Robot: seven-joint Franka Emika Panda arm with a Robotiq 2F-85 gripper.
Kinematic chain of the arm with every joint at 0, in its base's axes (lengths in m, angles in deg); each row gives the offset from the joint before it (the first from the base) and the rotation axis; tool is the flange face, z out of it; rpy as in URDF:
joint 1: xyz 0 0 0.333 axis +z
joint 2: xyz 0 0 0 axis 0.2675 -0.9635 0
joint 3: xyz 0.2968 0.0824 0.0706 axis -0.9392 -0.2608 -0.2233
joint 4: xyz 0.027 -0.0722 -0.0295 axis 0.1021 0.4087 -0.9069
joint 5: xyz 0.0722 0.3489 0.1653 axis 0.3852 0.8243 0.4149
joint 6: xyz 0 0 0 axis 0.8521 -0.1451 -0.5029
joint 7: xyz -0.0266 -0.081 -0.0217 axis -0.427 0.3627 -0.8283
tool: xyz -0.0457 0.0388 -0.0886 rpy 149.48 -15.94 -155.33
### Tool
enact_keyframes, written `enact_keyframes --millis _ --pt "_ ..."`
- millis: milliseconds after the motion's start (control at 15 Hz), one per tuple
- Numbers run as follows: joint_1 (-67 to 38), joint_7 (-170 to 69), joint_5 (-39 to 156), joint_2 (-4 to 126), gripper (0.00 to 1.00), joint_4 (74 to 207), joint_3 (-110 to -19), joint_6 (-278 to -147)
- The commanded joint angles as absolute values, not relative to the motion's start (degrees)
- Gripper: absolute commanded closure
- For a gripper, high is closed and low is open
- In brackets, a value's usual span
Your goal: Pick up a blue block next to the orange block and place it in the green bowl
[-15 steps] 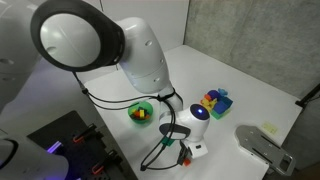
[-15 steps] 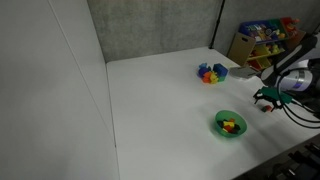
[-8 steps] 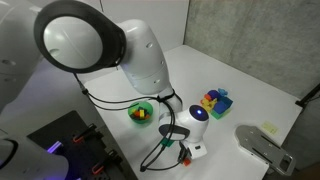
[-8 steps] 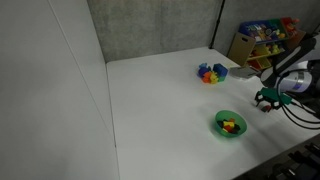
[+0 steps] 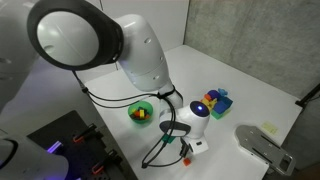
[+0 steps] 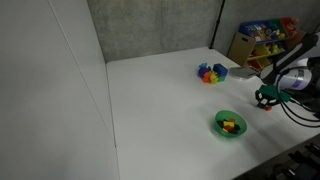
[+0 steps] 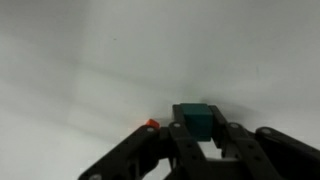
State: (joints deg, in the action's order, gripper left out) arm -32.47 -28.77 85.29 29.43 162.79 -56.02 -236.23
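Note:
In the wrist view my gripper [image 7: 200,130] is shut on the blue block [image 7: 198,117], a small dark blue cube squeezed between the two fingertips just above the white table. The orange block [image 7: 151,124] peeks out right beside the fingers, to the block's left. In both exterior views the gripper [image 5: 186,152] [image 6: 265,99] is low at the table's edge, and the blocks are visible by it there. The green bowl [image 5: 141,111] [image 6: 230,124] stands a short way off and holds yellow and red pieces.
A multicoloured block pile [image 5: 214,100] [image 6: 211,73] lies farther back on the white table [image 6: 160,90]. A shelf of toys [image 6: 262,40] stands beyond the table. A grey device [image 5: 262,150] sits near the table's corner. A black cable [image 5: 160,148] hangs off the wrist.
The jaws have shut on the blue block. The arm has barely shifted; bowl and pile stay put.

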Motion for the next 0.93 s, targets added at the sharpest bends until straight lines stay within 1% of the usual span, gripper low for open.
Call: enact_keyframes --millis 0,400,867 --pt "-32.26 -30.69 85.78 35.08 0.91 165.73 -57.27 -234.94" --pt "-29.39 -36.16 83.65 43.56 0.91 170.75 -59.67 -234.54" --pt "-25.51 -47.09 78.47 54.64 0.91 180.93 -63.56 -233.98"
